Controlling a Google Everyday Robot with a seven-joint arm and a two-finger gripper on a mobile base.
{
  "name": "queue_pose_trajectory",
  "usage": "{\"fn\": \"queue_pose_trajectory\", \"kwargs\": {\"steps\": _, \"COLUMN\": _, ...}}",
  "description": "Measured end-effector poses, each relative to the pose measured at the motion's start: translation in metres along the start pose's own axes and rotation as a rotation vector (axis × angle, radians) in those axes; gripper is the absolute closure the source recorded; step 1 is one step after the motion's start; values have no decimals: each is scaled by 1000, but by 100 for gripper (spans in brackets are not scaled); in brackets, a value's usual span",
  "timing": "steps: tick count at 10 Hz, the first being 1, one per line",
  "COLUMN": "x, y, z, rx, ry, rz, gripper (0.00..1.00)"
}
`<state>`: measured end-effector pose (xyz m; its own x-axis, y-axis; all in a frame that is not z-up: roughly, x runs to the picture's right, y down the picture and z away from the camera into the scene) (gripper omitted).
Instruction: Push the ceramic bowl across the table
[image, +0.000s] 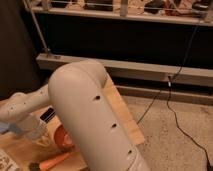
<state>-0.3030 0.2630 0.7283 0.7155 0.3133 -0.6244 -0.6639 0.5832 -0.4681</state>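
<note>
The ceramic bowl (58, 138) is small, round and orange-red. It sits on the light tan table (123, 111) at the lower left, and my big cream arm (95, 120) hides its right side. My gripper (41, 136) reaches down from the wrist at the left and sits a little left of the bowl's left rim.
A long orange carrot (52, 161) lies on the table just in front of the bowl. A blue-white object (10, 128) lies at the left edge. A black cable (172, 100) runs across the speckled floor on the right. A metal rail and shelf stand behind the table.
</note>
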Motion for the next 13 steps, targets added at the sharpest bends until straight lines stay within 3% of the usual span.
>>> {"fn": "queue_pose_trajectory", "kwargs": {"steps": 8, "x": 5, "y": -27, "z": 7, "rx": 75, "ry": 46, "rz": 37, "gripper": 100}}
{"fn": "queue_pose_trajectory", "kwargs": {"steps": 13, "x": 7, "y": -41, "z": 4, "rx": 101, "ry": 47, "rz": 70, "gripper": 100}}
